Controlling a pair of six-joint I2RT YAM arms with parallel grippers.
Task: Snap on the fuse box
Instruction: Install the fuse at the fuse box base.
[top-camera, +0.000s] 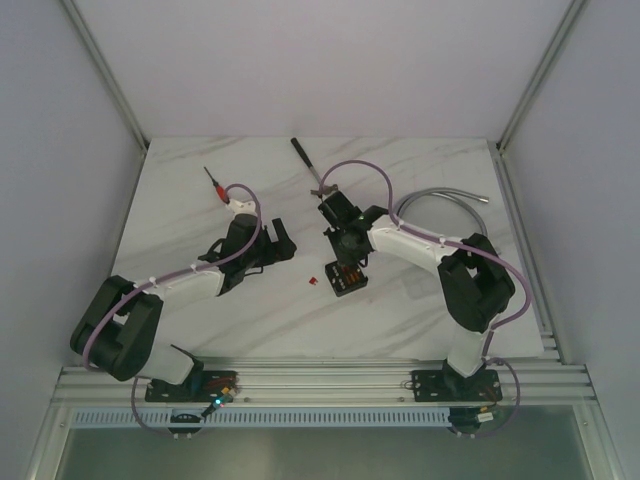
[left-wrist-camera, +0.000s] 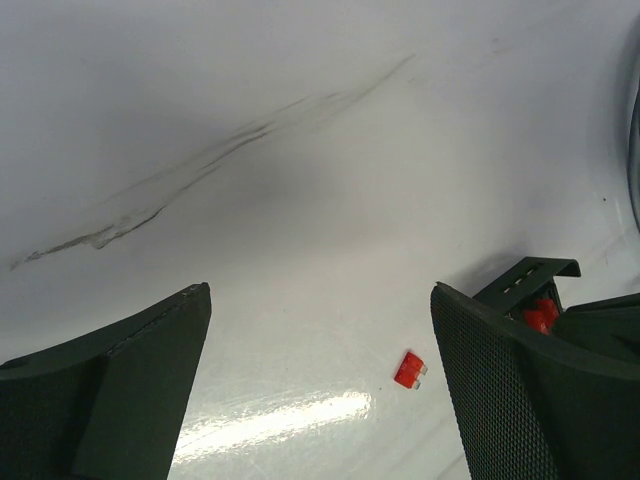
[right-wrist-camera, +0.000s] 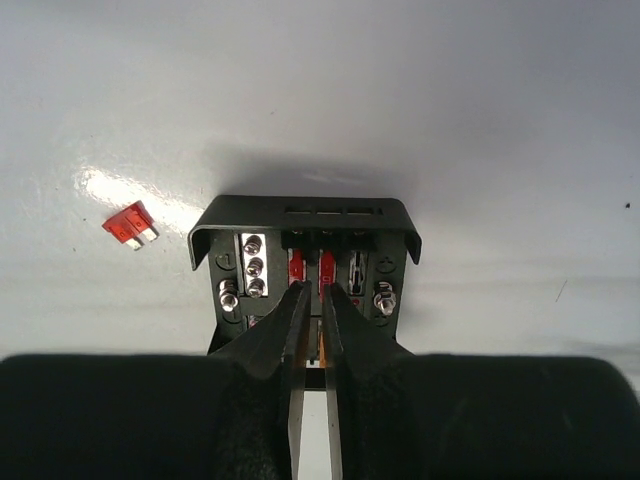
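Note:
The fuse box (top-camera: 347, 280) is a small black open box at the middle of the marble table, with red fuses and silver screws inside; it also shows in the right wrist view (right-wrist-camera: 300, 208) and at the right edge of the left wrist view (left-wrist-camera: 528, 279). My right gripper (top-camera: 345, 262) stands over it, its jaws (right-wrist-camera: 313, 292) almost together inside the box at a red fuse. My left gripper (top-camera: 281, 246) is open and empty (left-wrist-camera: 320, 300) left of the box. A loose red fuse (top-camera: 312, 281) lies between them (left-wrist-camera: 410, 370) (right-wrist-camera: 130, 226).
A red-handled screwdriver (top-camera: 214, 184) lies at the back left. A black-handled tool (top-camera: 305, 156) lies at the back centre. A grey hose (top-camera: 450, 198) curves at the back right, behind the right arm. White walls close in the table's sides.

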